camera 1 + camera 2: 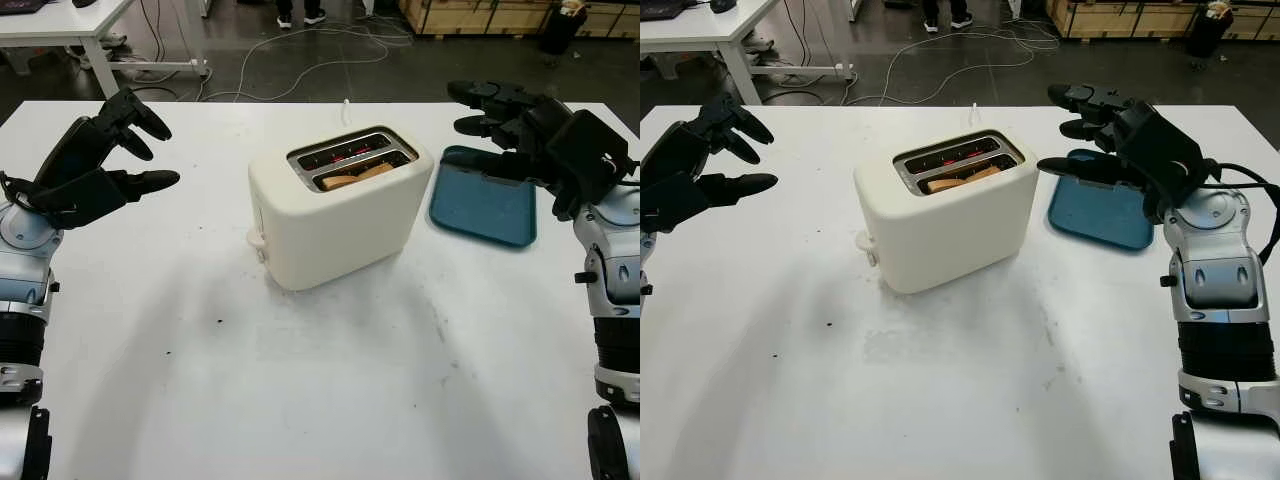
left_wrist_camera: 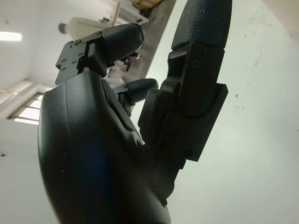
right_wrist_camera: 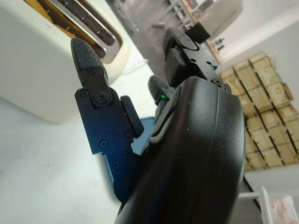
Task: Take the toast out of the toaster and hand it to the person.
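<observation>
Two robot hands — left hand (image 1: 95,165), right hand (image 1: 530,135) — hover open and empty, flanking one cream toaster (image 1: 340,205). One toast (image 1: 357,175) slice sits in its near slot; one blue tray (image 1: 483,205) lies beside it.

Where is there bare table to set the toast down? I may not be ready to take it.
Bare table spreads in front of the toaster, between both arms, and between the toaster and the open left hand. It is crowded at the toaster's other side: the blue tray lies there, with the open right hand above it.
</observation>
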Motion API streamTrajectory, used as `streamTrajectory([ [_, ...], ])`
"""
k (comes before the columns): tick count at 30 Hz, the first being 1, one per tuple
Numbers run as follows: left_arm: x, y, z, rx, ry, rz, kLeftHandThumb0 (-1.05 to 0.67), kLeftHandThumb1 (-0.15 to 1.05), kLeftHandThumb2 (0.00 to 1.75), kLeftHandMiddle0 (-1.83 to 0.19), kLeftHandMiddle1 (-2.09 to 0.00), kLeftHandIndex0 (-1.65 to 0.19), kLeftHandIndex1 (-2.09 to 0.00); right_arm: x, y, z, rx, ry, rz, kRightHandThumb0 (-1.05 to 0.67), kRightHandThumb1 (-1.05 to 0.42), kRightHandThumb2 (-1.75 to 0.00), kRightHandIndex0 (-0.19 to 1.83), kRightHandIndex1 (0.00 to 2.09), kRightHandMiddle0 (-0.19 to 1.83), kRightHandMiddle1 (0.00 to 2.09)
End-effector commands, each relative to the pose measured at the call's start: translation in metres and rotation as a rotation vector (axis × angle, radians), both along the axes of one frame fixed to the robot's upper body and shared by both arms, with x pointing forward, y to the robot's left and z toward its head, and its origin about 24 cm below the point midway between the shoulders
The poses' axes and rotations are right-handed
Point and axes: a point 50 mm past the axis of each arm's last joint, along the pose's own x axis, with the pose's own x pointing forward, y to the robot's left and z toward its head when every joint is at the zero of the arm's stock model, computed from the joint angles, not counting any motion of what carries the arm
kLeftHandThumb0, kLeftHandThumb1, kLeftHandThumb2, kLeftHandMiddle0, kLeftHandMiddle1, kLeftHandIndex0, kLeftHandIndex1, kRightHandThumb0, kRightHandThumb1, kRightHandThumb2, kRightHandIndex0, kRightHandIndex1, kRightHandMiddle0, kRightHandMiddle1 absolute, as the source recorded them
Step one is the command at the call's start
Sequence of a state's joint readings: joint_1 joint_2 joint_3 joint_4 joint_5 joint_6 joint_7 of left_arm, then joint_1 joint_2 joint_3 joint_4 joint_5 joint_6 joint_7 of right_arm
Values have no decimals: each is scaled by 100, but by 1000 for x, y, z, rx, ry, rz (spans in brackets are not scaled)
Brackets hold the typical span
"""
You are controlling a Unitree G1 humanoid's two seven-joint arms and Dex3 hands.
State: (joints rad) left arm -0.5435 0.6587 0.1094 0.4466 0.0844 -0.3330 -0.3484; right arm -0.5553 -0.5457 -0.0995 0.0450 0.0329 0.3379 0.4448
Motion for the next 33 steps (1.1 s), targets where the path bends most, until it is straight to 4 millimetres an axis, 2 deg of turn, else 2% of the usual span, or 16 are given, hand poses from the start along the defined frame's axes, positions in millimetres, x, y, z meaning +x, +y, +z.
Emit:
streamTrajectory([
  [1, 0, 0, 2, -13, -10, -5, -105, 92, 23, -12, -171, -6, -165, 1, 4, 6, 7, -22, 12, -44, -75, 0, 0, 81, 42, 1],
  [5, 0, 0, 2, -10, -10, -2, -105, 92, 23, -11, -171, -6, -165, 1, 4, 7, 1, -31, 13, -40, -75, 0, 0, 82, 42, 1],
  [23, 1, -1, 3, -17, -11, -3, -105, 92, 22, -11, -171, -6, -164, 1, 5, 9, 0, -34, 17, -47, -75, 0, 0, 81, 42, 1],
  [33, 3, 3, 1, -23, -4, 27, -105, 92, 24, -9, -174, -4, -169, 1, 5, 8, 9, -32, 24, -44, -75, 0, 0, 80, 41, 0],
])
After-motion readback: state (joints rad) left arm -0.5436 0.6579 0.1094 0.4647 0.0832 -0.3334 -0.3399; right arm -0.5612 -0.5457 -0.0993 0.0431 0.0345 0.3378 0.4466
